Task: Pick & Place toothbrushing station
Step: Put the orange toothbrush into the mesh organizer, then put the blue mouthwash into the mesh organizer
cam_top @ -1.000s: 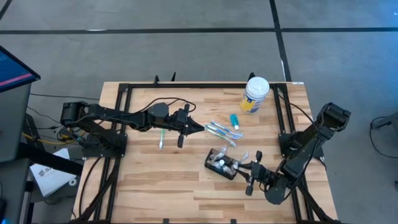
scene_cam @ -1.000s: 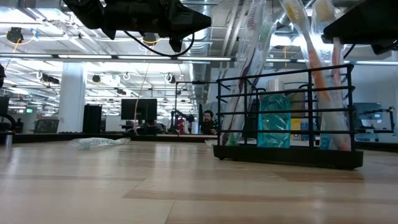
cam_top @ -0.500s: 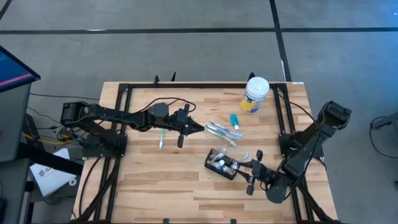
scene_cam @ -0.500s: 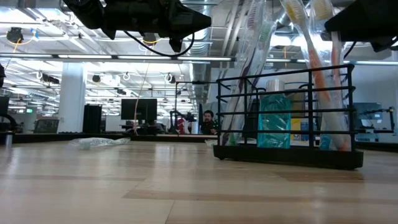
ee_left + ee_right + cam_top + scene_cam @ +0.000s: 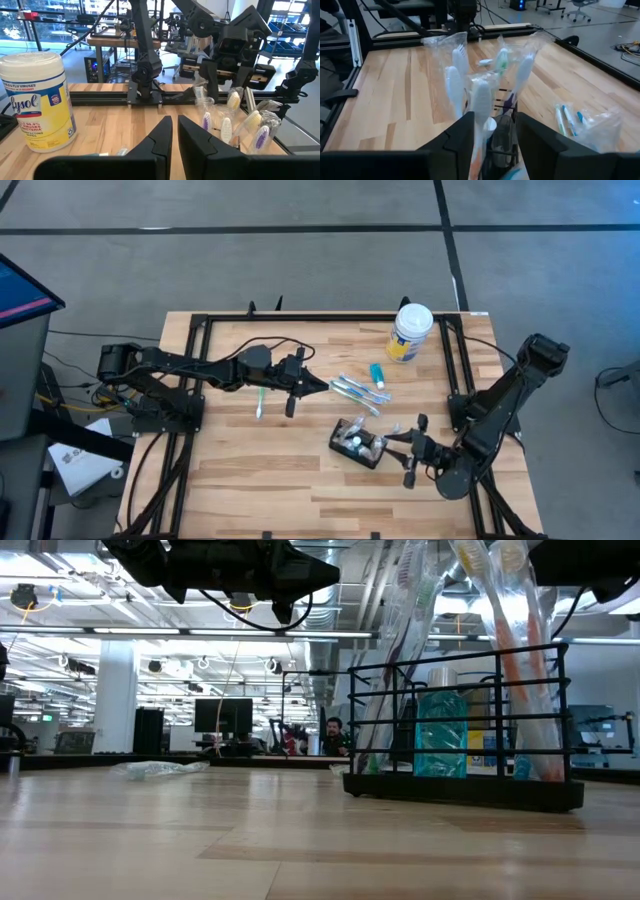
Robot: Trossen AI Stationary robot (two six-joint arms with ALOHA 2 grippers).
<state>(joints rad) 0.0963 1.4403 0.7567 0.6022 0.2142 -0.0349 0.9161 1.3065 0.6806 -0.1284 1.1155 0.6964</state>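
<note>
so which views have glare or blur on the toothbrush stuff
Low view: the toothbrushing station is close and sharp against bright ceiling strip lights. Right wrist view: the clear toothbrush wrappers catch glare, with the right tool blurred up close.

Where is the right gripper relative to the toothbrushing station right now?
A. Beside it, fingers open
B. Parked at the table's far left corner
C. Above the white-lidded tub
A: the high view shows the right gripper just beside the toothbrushing station, and its wrist view shows both fingers spread apart.
</note>
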